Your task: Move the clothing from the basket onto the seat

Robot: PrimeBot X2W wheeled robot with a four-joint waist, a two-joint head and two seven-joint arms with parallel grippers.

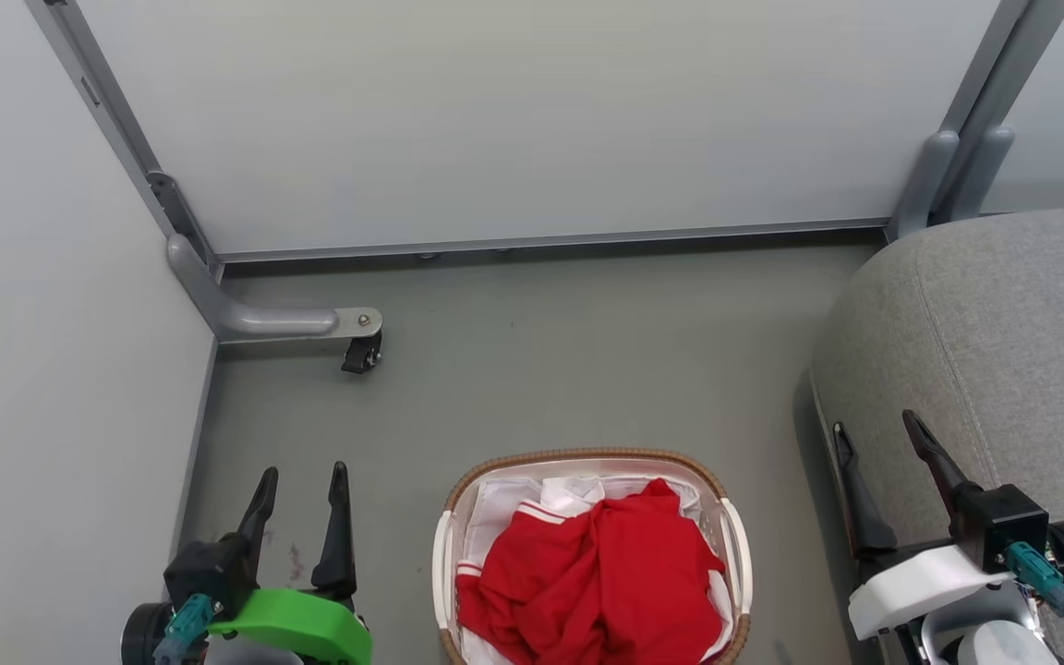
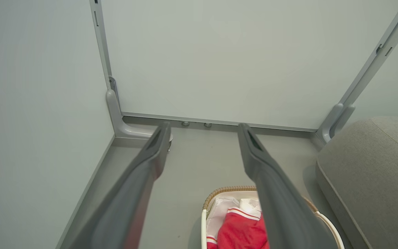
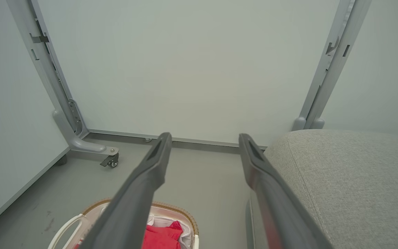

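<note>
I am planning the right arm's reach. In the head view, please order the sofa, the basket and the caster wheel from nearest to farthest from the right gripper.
1. Sofa, directly beside the right gripper.
2. Basket, on the floor to its left.
3. Caster wheel, far to its left.

My left gripper (image 2: 203,127) reaches forward with its two long dark fingers (image 2: 140,183) spread wide and nothing between them, above a grey floor (image 2: 192,162). The basket (image 2: 230,189) sits at the bottom edge, its brown woven rim partly hidden behind one finger. Inside the basket lies the clothing (image 2: 240,231), bright red with white stripes, bunched against a white liner (image 2: 219,211). To the basket's right in this view is the seat (image 2: 375,173), grey and round-edged, with a strip of floor between them. Beyond the basket stand pale wall panels (image 2: 219,62) in grey metal posts (image 2: 114,110).
</note>
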